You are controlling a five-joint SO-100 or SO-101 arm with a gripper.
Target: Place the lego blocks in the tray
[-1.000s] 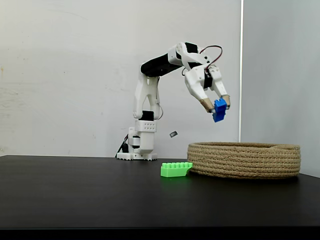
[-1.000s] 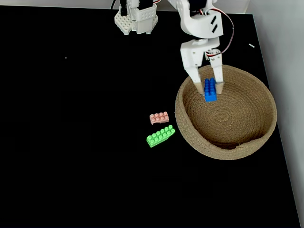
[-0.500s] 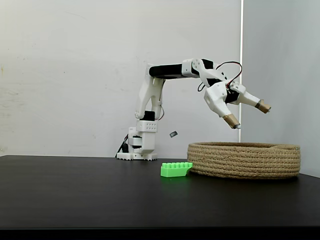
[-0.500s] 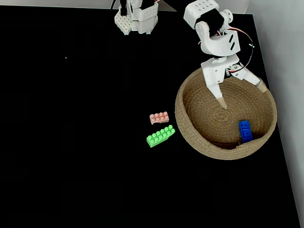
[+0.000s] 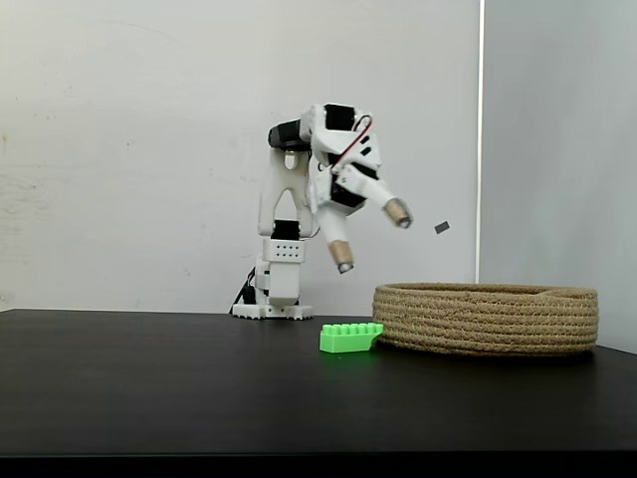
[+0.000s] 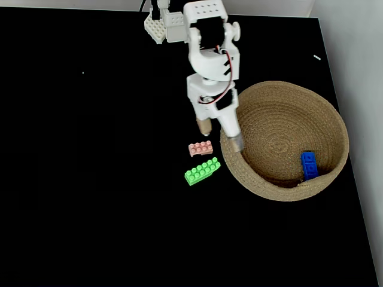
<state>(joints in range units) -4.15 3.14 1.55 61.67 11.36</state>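
— Where were the bricks?
— The blue brick [image 6: 309, 165] lay in the basket [image 6: 251, 173]. The green brick [image 6: 202, 171] sat on the table [image 6: 90, 179], beside the pink brick [image 6: 200, 148].
— The gripper [image 6: 221, 135]?
— Jaws spread wide, holding nothing, above the bricks.

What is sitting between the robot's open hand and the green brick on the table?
In the fixed view from above, a small pink brick lies between the hand and the green brick, just left of the basket.
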